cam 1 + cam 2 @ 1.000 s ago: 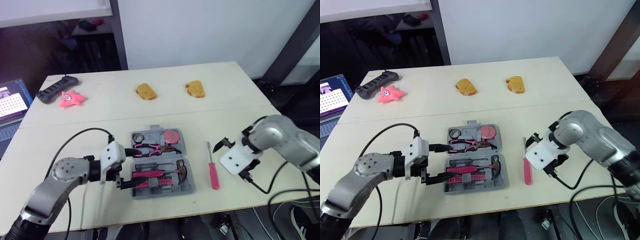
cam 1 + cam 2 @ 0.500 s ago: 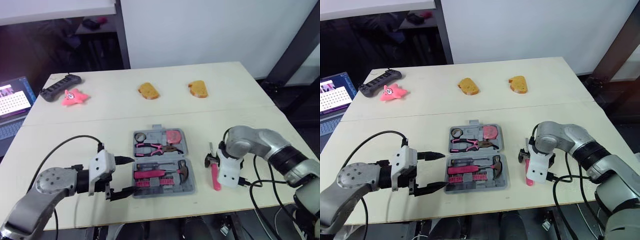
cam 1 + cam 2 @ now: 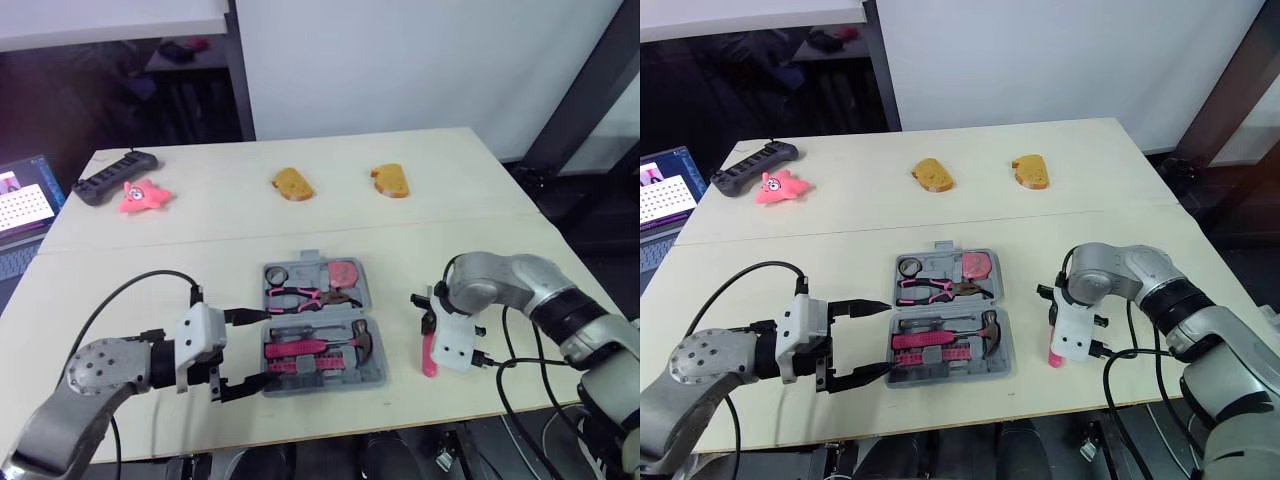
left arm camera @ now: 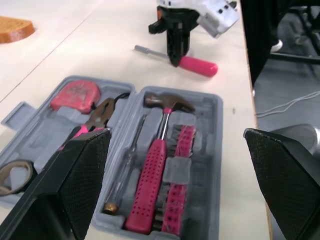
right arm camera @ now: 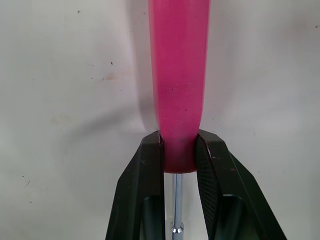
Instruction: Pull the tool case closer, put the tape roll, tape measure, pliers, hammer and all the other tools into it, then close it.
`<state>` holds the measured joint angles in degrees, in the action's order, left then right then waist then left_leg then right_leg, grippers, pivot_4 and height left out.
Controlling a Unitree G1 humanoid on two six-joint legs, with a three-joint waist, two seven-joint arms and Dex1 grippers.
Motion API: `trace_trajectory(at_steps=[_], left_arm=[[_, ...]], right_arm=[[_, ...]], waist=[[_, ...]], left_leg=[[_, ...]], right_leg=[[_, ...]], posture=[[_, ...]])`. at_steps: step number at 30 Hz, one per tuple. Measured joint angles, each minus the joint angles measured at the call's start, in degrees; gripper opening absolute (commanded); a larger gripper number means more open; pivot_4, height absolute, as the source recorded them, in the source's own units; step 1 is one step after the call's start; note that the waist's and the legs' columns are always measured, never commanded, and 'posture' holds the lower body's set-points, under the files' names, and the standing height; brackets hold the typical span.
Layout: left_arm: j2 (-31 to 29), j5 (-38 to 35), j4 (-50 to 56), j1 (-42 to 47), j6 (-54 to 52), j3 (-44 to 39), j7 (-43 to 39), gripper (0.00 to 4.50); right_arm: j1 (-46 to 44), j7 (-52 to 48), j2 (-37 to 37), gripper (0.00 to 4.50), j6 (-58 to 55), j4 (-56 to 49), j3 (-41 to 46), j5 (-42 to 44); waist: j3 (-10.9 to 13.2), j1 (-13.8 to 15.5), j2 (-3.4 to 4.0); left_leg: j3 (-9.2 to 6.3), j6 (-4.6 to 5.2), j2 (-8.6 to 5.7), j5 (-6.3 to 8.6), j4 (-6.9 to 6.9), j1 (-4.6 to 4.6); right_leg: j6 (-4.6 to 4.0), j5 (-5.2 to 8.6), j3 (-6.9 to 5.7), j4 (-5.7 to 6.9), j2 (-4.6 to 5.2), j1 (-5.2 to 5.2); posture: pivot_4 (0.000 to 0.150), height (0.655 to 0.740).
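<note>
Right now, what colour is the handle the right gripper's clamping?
Pink. The screwdriver handle shows best in the right wrist view.

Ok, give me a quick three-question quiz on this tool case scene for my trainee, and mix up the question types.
1. True or false: the right gripper is shut on the handle of the pink screwdriver.
2. Fill in: the left gripper is ____ (open or shut).
3. Where is the hammer? A, lying in the tool case; B, held by the right gripper; C, held by the left gripper.
Key: 1 true; 2 open; 3 A.
</note>
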<state>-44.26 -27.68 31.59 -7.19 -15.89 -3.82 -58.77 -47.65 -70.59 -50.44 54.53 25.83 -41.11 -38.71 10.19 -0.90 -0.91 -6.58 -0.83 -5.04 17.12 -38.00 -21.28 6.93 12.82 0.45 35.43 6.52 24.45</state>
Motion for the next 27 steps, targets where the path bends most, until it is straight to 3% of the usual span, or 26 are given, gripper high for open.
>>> trace_trajectory(at_steps=[2, 5, 7, 8, 11, 16, 19, 27], left_arm=[[-0.4, -0.7, -0.5, 2.1, -0.3, -0.4, -0.3, 4.5], [-0.5, -1.6, -1.7, 5.0, -1.1, -1.1, -0.1, 4.5], [0.1, -1.7, -2.4, 6.2, -1.3, -1.0, 0.3, 4.5], [0.2, -1.6, -2.5, 6.5, -1.3, -0.9, 0.3, 4.5], [1.1, -1.6, -3.1, 7.9, -1.3, 0.2, 0.5, 4.5], [1.9, -1.6, -3.5, 9.4, -1.3, 1.4, 0.4, 4.5], [1.8, -1.6, -3.9, 9.7, -1.3, 1.5, 0.1, 4.5], [1.8, -1.6, -4.4, 9.9, -1.3, 2.4, -0.7, 4.5]], right_arm=[[1.5, -2.4, -1.4, 0.35, -3.9, -2.5, 2.0, 5.2], [5.8, -10.3, -4.7, 0.35, -22.0, -12.7, 8.4, 18.4], [8.4, -16.0, -5.6, 0.35, -47.2, -23.5, 14.6, 26.6], [8.6, -16.9, -5.7, 0.35, -53.9, -25.7, 15.7, 28.0], [7.6, -18.1, -3.8, 0.35, -97.0, -34.6, 19.5, 34.2], [7.3, -7.9, 0.7, 0.35, -138.8, -34.7, 21.6, 39.2], [9.3, 0.6, 4.6, 0.35, -145.6, -28.2, 26.4, 42.4], [12.7, 25.6, 18.2, 0.35, -146.7, -19.1, 41.9, 44.7]], waist=[[0.1, 0.1, 0.19], [0.3, 0.3, 0.45], [0.3, 0.2, 0.49], [0.3, 0.1, 0.5], [0.3, 0.3, 0.49], [0.3, 1.2, 0.5], [0.3, 1.6, 0.49], [0.2, 1.3, 0.48]], left_leg=[[0.0, 0.0, -0.01, 0.0, -0.01, -0.06], [-0.04, 0.03, -0.02, 0.01, -0.01, -0.11], [-0.06, 0.05, -0.01, 0.03, -0.01, -0.13], [-0.06, 0.05, -0.01, 0.03, -0.01, -0.14], [-0.08, 0.05, 0.0, 0.04, -0.01, -0.15], [-0.05, 0.1, -0.1, 0.06, -0.02, -0.31], [0.01, 0.12, -0.14, 0.07, -0.04, -0.33], [0.04, 0.06, -0.11, 0.03, -0.03, -0.28]], right_leg=[[0.0, -0.01, 0.01, -0.01, 0.01, 0.05], [0.0, -0.01, 0.01, -0.01, 0.04, 0.07], [0.0, -0.01, 0.01, -0.02, 0.04, 0.11], [0.0, -0.01, 0.01, -0.02, 0.04, 0.12], [-0.07, -0.03, 0.01, -0.02, 0.08, 0.13], [-0.09, -0.03, -0.05, -0.06, 0.25, 0.24], [-0.07, -0.04, -0.04, -0.1, 0.27, 0.24], [0.02, -0.1, 0.01, 0.01, 0.21, 0.28]], posture=[[0.15, 0.7219], [0.15, 0.7219], [0.15, 0.7219], [0.15, 0.7219], [0.15, 0.7219], [0.15, 0.7219], [0.15, 0.7219], [0.15, 0.7219]])
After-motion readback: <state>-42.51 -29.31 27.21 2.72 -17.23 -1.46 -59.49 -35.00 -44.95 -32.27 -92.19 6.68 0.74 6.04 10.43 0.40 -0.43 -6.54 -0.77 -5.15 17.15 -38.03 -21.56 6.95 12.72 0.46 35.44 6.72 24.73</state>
